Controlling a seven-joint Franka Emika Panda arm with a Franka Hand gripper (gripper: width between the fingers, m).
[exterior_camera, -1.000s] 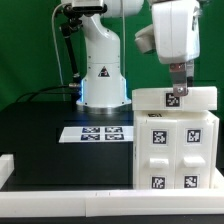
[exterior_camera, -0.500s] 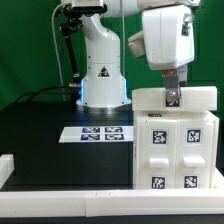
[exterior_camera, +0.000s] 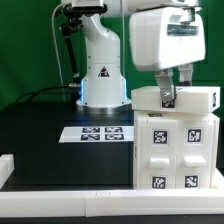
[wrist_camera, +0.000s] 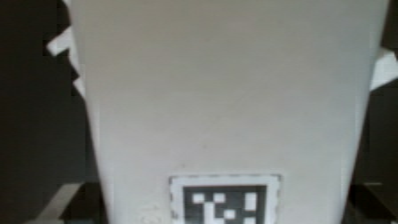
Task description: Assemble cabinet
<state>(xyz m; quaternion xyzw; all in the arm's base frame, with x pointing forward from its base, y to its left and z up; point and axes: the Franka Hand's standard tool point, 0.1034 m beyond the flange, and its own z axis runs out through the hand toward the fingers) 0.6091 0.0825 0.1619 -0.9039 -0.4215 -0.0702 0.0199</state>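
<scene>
Jaws flank the top panel (exterior_camera: 198, 100) of the cabinet (exterior_camera: 175, 160) — clamped or not, cannot tell

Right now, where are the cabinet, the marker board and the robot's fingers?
cabinet (exterior_camera: 176, 150): exterior view, on its front face, between the tags.
marker board (exterior_camera: 98, 133): exterior view, middle of the flat strip.
fingers (exterior_camera: 166, 90): exterior view, on the dark finger at the cabinet's top.
</scene>
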